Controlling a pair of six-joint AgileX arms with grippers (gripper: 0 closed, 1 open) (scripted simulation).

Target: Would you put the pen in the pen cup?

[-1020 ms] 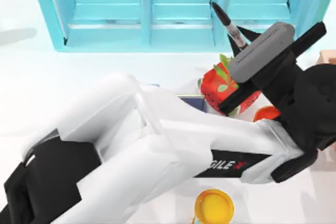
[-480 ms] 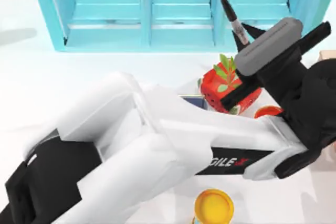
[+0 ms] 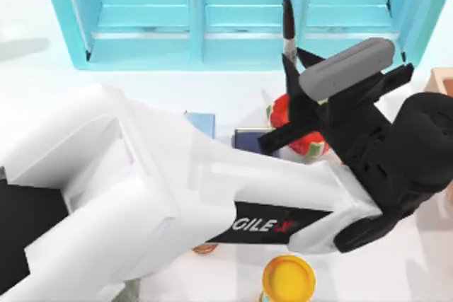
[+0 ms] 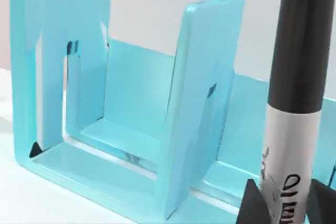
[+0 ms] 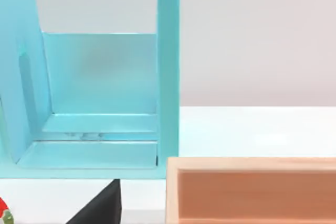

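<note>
The pen (image 3: 288,27) stands near upright, clamped at its lower silver-grey barrel by our left tool (image 3: 289,61); in the left wrist view the pen (image 4: 294,108) rises between two dark fingertips (image 4: 254,205), closed against the barrel. We judge it light, stiff and smooth, liable to pivot in a narrow pinch; the hold near one end suits lowering it endwise. It hangs over the worktop (image 3: 42,104), in front of the blue rack (image 3: 191,12). The pen cup (image 3: 253,137) lies nearer, partly hidden under our arm, beside a red strawberry toy (image 3: 297,122); a yellow cylinder (image 3: 288,279) stands at the near edge. We cannot tell the right tool's state.
</note>
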